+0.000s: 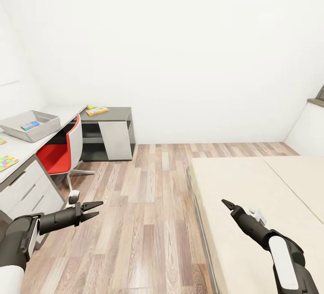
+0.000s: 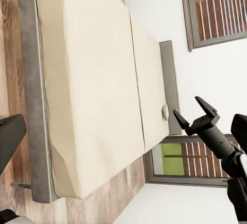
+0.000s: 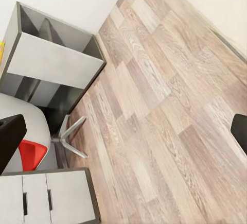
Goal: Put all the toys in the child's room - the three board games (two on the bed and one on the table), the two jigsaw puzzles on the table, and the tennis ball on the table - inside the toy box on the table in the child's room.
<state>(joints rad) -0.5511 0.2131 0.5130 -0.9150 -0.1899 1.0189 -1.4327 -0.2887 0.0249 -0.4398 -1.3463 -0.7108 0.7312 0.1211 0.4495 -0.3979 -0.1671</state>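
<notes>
Left end effector [image 1: 95, 210] and right end effector [image 1: 227, 204], both spread apart and empty, hover over floor and bed [image 1: 252, 181]. The toy box [image 1: 31, 125] on the bench [image 1: 20, 150] holds one board game [image 1: 30, 125].

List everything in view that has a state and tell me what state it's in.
Left pincer: open, empty, over the floor.
Right pincer: open, nothing seen in it.
Toy box: on the table, one blue item inside.
Jigsaw puzzle: flat on the table, outside the box.
Board game: flat on the low cabinet, ball beside it.
</notes>
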